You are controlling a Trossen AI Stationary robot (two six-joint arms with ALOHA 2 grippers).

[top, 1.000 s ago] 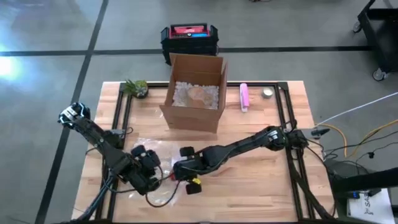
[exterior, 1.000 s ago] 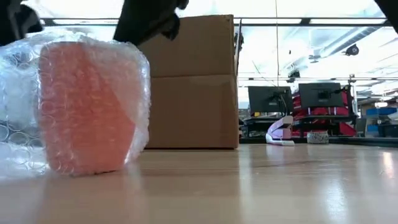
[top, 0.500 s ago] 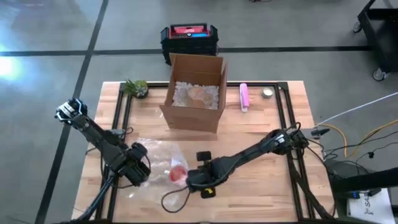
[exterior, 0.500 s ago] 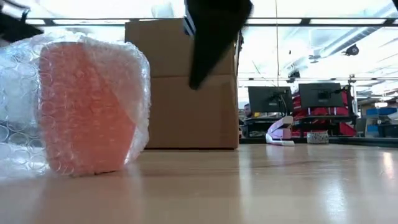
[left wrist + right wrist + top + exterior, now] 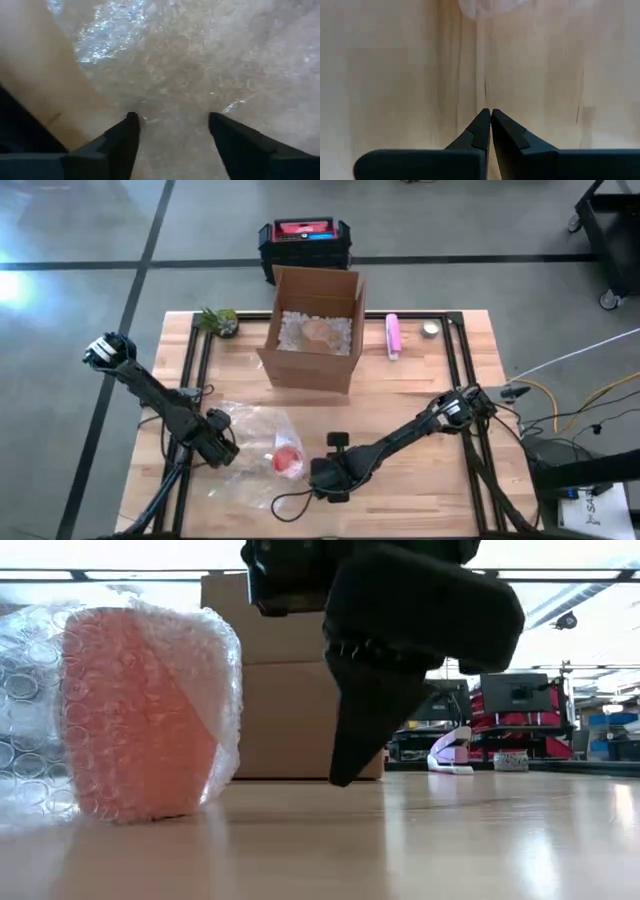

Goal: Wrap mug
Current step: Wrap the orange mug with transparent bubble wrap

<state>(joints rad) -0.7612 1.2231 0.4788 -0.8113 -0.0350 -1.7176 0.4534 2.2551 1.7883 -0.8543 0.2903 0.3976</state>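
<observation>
Wooden tabletop [image 5: 420,400], red mug [image 5: 287,461] half-hidden in clear bubble wrap [image 5: 250,430], just left of closed, empty right gripper [image 5: 490,116], left gripper [image 5: 172,120] spread wide over wrap's far edge, holding nothing.

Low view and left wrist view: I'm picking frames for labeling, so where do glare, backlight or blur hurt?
Low view: bright windows behind leave the right gripper a black silhouette, and the near table is soft; the bubble-wrapped mug reads clearly. Left wrist view: the bubble wrap is blurred with white glints, beyond the open left gripper.
</observation>
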